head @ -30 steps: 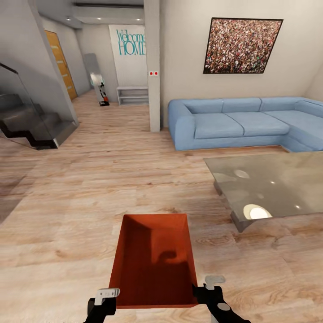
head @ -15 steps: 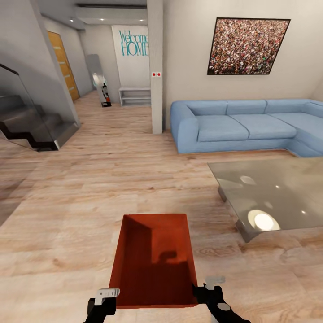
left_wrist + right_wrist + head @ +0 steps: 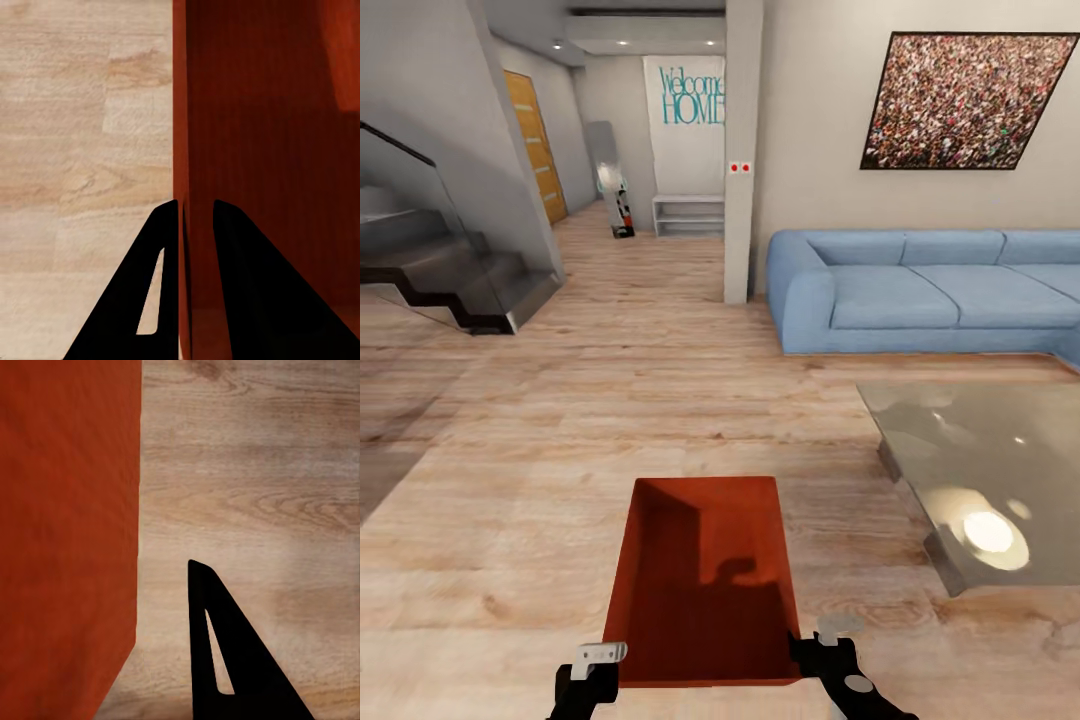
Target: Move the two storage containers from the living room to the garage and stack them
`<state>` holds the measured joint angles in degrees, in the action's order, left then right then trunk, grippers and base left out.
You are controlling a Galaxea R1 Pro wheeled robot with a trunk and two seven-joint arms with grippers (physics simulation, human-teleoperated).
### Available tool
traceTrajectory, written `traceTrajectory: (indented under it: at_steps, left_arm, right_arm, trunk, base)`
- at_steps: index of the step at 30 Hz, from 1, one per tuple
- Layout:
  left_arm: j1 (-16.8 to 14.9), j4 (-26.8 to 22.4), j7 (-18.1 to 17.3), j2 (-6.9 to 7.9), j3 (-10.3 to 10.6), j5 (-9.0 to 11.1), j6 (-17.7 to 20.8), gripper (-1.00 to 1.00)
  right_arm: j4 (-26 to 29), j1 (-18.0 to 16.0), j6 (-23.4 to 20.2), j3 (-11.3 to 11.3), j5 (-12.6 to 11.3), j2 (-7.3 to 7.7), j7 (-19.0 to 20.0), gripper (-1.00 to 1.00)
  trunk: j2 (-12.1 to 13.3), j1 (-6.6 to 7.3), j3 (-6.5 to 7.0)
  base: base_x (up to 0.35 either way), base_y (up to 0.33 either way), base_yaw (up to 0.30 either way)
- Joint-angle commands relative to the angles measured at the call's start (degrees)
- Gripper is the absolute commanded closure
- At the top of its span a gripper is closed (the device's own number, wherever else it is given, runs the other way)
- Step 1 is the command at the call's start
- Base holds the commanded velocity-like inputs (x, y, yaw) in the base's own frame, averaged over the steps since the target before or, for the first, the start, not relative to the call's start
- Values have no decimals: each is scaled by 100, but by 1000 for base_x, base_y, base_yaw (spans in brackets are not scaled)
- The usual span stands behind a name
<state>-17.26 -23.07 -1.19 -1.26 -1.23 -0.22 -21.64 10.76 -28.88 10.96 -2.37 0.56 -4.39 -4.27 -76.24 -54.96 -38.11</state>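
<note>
Storage container (image 3: 705, 585) is seen in the head view, carried low between both grippers over the wood-plank floor (image 3: 560, 440) of the living room. In the left wrist view, the left gripper (image 3: 196, 217) is clenched on its wall. In the right wrist view, the right gripper's (image 3: 196, 574) closure cannot be told. Transport step is judged in hand; the garage must be reached next.

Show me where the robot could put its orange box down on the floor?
The light wood-plank floor lies bare between the dark staircase and the blue sofa, ahead of the orange-red open-top bin. It is crowded rightward, where the glass-topped table sits.
</note>
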Motion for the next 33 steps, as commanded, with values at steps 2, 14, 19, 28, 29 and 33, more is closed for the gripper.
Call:
traceTrajectory:
  at_steps: [2,14,19,28,29,33]
  left_arm:
    - [-6,-2,49,3,-88,48,-16,100]
    - [-6,-3,49,3,-88,48,-16,100]
    - [-6,-4,48,3,-88,48,-16,100]
    - [-6,-4,49,3,-88,50,-16,100]
    - [-6,-4,49,3,-88,51,-16,100]
    - [-6,-4,49,3,-88,53,-16,100]
  right_arm:
    - [-3,-3,21,52,-3,88,-66,100]
    - [-4,-3,21,52,-3,88,-66,100]
    - [-4,-3,21,52,-3,88,-66,100]
    - [-2,-3,21,52,-3,88,-66,100]
    - [0,-3,21,52,-3,88,-66,100]
    - [1,-3,21,52,-3,88,-66,100]
  trunk:
    - [-2,-3,-4]
    - [-2,-3,-4]
    - [-2,-3,-4]
    - [-2,-3,-1]
    - [-2,-3,3]
    - [-2,-3,30]
  base:
    - [345,0,285]
    - [345,0,288]
    - [346,0,289]
    - [346,0,139]
    - [346,0,19]
    - [346,0,8]
